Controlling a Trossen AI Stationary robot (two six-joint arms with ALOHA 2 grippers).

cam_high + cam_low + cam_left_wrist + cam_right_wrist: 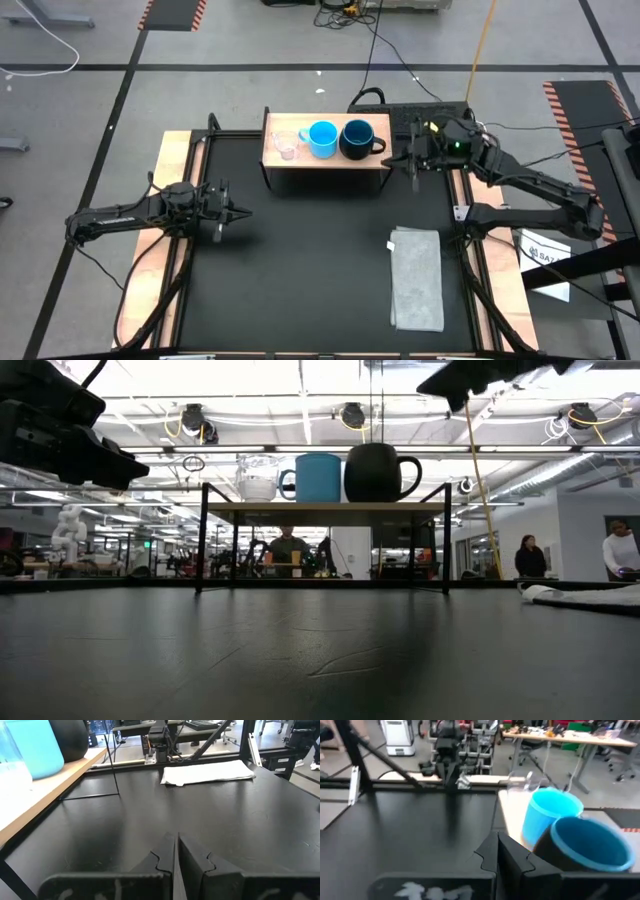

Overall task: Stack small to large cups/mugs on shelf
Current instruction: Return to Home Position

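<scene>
The left jaws are pressed together with nothing between them. They hang above the counter (300, 270) at its left side, well apart from the shelf (325, 163), and point toward the middle. The right jaws are likewise closed tight and empty. They are held just beside the shelf's right end, near the handle of the navy mug (357, 139) but apart from it. The shelf stands at the counter's far edge, and all three cups sit upright in a row on its wooden top. The clear cup (286, 146) is at the left, the blue mug (322, 138) in the middle and the navy mug at the right. The two mugs stand side by side, touching or nearly so, and the clear cup is just beside the blue mug. A grey cloth (416, 278) lies flat on the counter's right side toward the front, well apart from the shelf.
</scene>
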